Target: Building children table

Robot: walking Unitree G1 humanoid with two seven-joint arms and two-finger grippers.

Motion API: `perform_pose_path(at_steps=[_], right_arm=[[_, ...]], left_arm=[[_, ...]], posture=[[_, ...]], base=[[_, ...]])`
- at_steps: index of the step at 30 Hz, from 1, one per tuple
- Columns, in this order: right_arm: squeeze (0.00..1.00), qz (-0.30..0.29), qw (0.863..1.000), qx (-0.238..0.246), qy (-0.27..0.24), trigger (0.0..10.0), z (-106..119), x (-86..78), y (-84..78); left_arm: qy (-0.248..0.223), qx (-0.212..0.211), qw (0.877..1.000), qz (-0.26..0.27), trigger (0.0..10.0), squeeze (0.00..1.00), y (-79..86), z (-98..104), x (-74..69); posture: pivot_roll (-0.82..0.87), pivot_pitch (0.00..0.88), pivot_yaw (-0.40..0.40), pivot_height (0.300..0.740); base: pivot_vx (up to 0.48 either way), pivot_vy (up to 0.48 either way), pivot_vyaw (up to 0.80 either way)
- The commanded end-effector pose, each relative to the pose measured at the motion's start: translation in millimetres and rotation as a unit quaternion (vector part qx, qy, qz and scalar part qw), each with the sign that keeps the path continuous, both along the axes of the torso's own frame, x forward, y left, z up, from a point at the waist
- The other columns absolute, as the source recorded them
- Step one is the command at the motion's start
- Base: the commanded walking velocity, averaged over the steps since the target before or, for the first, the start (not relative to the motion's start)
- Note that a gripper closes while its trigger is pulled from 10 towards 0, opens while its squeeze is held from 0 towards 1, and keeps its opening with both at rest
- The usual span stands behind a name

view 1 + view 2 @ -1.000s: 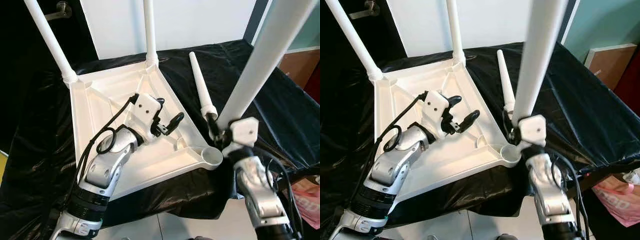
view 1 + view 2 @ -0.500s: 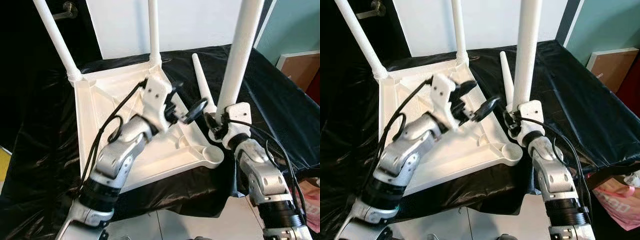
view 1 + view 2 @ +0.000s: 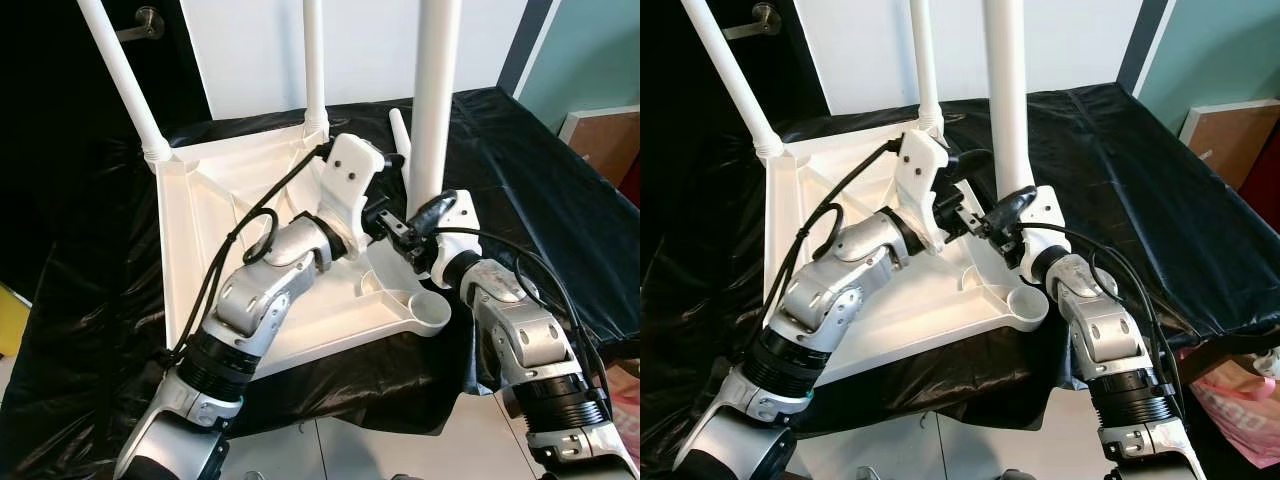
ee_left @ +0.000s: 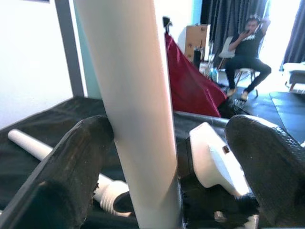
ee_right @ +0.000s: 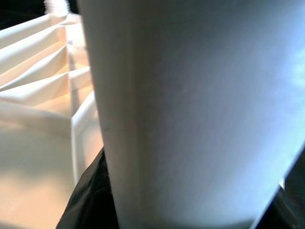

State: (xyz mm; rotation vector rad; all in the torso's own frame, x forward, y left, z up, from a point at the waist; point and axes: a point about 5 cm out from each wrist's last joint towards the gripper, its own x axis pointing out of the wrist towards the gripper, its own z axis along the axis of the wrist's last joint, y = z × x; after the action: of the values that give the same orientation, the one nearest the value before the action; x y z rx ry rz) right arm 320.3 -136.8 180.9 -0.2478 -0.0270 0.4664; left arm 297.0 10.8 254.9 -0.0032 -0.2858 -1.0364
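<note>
The white children's table lies upside down on the black cloth. Two legs stand in its far corners. My right gripper is shut on the base of a third white leg, holding it upright just above the table's right rim. My left gripper is open, and its fingers straddle that leg, one touching it. The near right corner socket has nothing in it. A loose leg lies on the cloth behind the held one.
The black cloth covers the worktop, whose front edge runs just before the table. A door handle is at the far left, a brown box and a pink bag at the right. A person sits far back.
My left gripper has risen off the table's underside and swung right around the held leg. My right gripper has brought that leg from a tilt to upright, closer to the table's rim.
</note>
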Motion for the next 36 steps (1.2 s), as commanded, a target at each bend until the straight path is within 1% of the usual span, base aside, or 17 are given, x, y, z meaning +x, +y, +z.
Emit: perform_pose_path(at_steps=[1, 4, 8, 9, 10, 12, 15, 17, 18, 19, 20, 21, 23, 27, 28, 29, 36], right_arm=[[0.00, 0.017, 1.000, -0.009, 0.000, 10.0, 0.4, -0.4, 3.4], [0.00, 0.041, 0.999, -0.015, 0.008, 10.0, -1.6, -3.3, 7.3], [0.00, 0.052, 0.998, -0.021, 0.014, 10.0, -3.0, -4.8, 7.8], [0.00, 0.064, 0.997, -0.029, 0.017, 10.0, -3.7, -6.5, 7.6], [0.00, 0.064, 0.997, -0.029, 0.017, 10.0, -3.7, -6.5, 7.6], [0.00, 0.070, 0.997, -0.034, 0.017, 10.0, -3.8, -7.1, 6.9], [0.00, 0.072, 0.997, -0.035, 0.017, 10.0, -4.0, -7.0, 6.4], [0.00, 0.072, 0.997, -0.032, 0.020, 10.0, -3.6, -6.4, 5.3], [0.00, 0.072, 0.997, -0.032, 0.020, 10.0, -3.6, -6.4, 5.3], [0.00, 0.072, 0.997, -0.029, 0.021, 10.0, -3.2, -6.1, 5.1], [0.00, 0.075, 0.997, -0.032, 0.017, 10.0, -2.5, -5.9, 5.7], [0.00, 0.075, 0.997, -0.032, 0.017, 10.0, -2.5, -5.9, 5.7], [0.00, 0.080, 0.996, -0.037, 0.011, 10.0, -1.5, -6.0, 6.5], [0.00, 0.084, 0.996, -0.034, 0.011, 10.0, 0.0, -6.4, 7.8], [0.00, 0.088, 0.995, -0.035, 0.011, 10.0, 0.0, -6.8, 8.3], [0.00, 0.091, 0.995, -0.038, 0.010, 10.0, -0.5, -6.5, 8.6], [0.00, 0.093, 0.995, -0.038, 0.006, 10.0, 1.3, -5.3, 9.8]], left_arm=[[-0.032, 0.040, 0.989, -0.136, 10.0, 0.00, -8.2, 0.9, -11.6], [-0.032, 0.033, 0.987, -0.152, 10.0, 0.00, -10.9, 6.9, -8.6], [-0.026, 0.022, 0.986, -0.164, 10.0, 0.00, -11.4, 10.4, -7.8], [-0.016, 0.002, 0.984, -0.179, 10.0, 0.00, -10.2, 18.0, -5.9], [-0.016, 0.002, 0.984, -0.179, 10.0, 0.00, -10.2, 18.0, -5.9], [-0.007, -0.020, 0.982, -0.190, 10.0, 0.00, -8.2, 26.2, -3.5], [-0.003, -0.032, 0.980, -0.197, 10.0, 0.00, -6.9, 30.5, -2.4], [0.003, -0.064, 0.971, -0.231, 10.0, 0.00, -2.8, 43.0, -3.2], [0.003, -0.064, 0.971, -0.231, 10.0, 0.00, -2.8, 43.0, -3.2], [0.004, -0.073, 0.967, -0.245, 10.0, 0.00, -1.4, 47.1, -4.0], [0.002, -0.071, 0.964, -0.255, 10.0, 0.00, 0.4, 48.8, -4.0], [0.002, -0.071, 0.964, -0.255, 10.0, 0.00, 0.4, 48.8, -4.0], [0.001, -0.058, 0.963, -0.264, 10.0, 0.00, 1.3, 46.9, -3.1], [0.005, -0.051, 0.961, -0.272, 10.0, 0.00, 0.7, 44.0, -4.1], [0.009, -0.053, 0.959, -0.277, 1.1, 0.00, 0.5, 43.5, -4.5], [0.012, -0.054, 0.958, -0.280, 0.0, 0.00, -0.1, 42.7, -3.9], [0.016, -0.047, 0.960, -0.277, 0.0, 0.00, -1.0, 42.4, -2.3]], posture=[[-0.16, 0.015, 0.010, 0.740], [-0.17, 0.010, 0.011, 0.740], [-0.17, 0.004, 0.013, 0.740], [-0.18, 0.000, 0.019, 0.740], [-0.18, 0.000, 0.019, 0.740], [-0.19, 0.000, 0.024, 0.740], [-0.19, 0.000, 0.025, 0.740], [-0.19, 0.000, 0.031, 0.740], [-0.19, 0.000, 0.031, 0.740], [-0.19, 0.000, 0.031, 0.740], [-0.20, 0.000, 0.039, 0.740], [-0.20, 0.000, 0.039, 0.740], [-0.20, 0.000, 0.039, 0.740], [-0.21, 0.000, 0.039, 0.740], [-0.21, 0.000, 0.041, 0.740], [-0.21, 0.000, 0.040, 0.740], [-0.20, 0.000, 0.038, 0.740]], base=[[0.000, 0.000, 0.00], [0.000, 0.000, 0.00], [0.000, 0.000, 0.00], [0.000, 0.000, 0.00], [0.000, 0.000, 0.00], [0.000, 0.000, 0.00], [0.000, 0.000, 0.00], [0.000, 0.000, 0.00], [0.000, 0.000, 0.00], [0.000, 0.000, 0.00], [0.000, 0.000, 0.00], [0.000, 0.000, 0.00], [0.000, 0.000, 0.00], [0.000, 0.000, 0.00], [0.000, 0.000, 0.00], [0.000, 0.000, 0.00], [0.000, 0.000, 0.00]])
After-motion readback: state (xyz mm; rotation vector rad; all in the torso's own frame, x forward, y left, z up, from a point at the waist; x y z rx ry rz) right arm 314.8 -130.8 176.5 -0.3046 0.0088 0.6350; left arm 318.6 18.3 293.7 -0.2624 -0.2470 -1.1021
